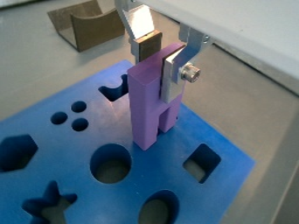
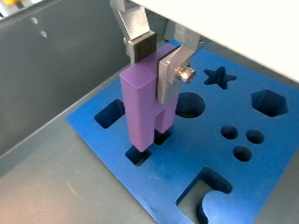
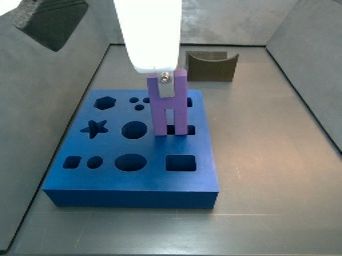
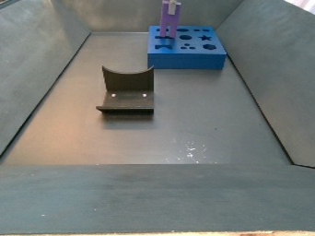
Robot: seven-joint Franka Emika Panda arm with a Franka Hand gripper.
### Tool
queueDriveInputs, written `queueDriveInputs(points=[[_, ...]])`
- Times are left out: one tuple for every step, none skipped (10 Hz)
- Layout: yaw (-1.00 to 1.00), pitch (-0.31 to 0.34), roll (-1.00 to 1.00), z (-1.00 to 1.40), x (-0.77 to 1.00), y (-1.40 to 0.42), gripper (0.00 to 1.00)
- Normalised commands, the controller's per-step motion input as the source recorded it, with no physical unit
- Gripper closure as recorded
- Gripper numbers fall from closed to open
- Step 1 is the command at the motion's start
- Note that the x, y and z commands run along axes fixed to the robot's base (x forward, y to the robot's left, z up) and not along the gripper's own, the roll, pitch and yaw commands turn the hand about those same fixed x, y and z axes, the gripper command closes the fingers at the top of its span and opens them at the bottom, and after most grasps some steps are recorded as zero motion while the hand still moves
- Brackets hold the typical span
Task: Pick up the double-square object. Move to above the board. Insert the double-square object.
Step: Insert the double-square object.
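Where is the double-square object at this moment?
The double-square object stands upright between the fingers of the tool, with its lower end just above the board, beside the square hole in a side view.

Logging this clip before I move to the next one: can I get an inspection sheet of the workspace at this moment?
Surface: grey floor inside grey walls, bare apart from the items below.
Job's things: the double-square object stands upright, its lower end just above the board. The board lies flat near the far end of the floor in a side view.
Clutter: nothing seen.
Grippers: the gripper is above the board, its fingers shut on the upper part of the double-square object.
Cables: nothing seen.
Surroundings: the fixture stands on the floor, apart from the board.
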Motion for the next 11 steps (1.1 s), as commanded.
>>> queueDriveInputs(points=[[-0.08,0.443,0.73,0.0,0.56,-0.18,1.0],[-0.09,0.183,0.29,-0.07,0.27,-0.07,1.0],[-0.08,0.0,0.01,-0.15,0.08,0.0,1.0],[0.0,0.0,0.02,-0.17,0.05,0.0,1.0],[0.0,0.0,0.03,-0.2,0.16,-0.02,1.0],[0.18,0.0,0.04,-0.21,0.1,-0.06,1.0],[0.23,0.0,0.05,-0.23,0.09,-0.08,1.0],[0.27,0.0,0.13,-0.22,0.11,-0.07,1.0],[0.23,0.0,0.13,-0.24,0.14,-0.06,1.0],[0.12,0.0,0.17,-0.26,0.15,-0.03,1.0],[0.0,0.02,0.16,-0.24,0.07,0.0,1.0]])
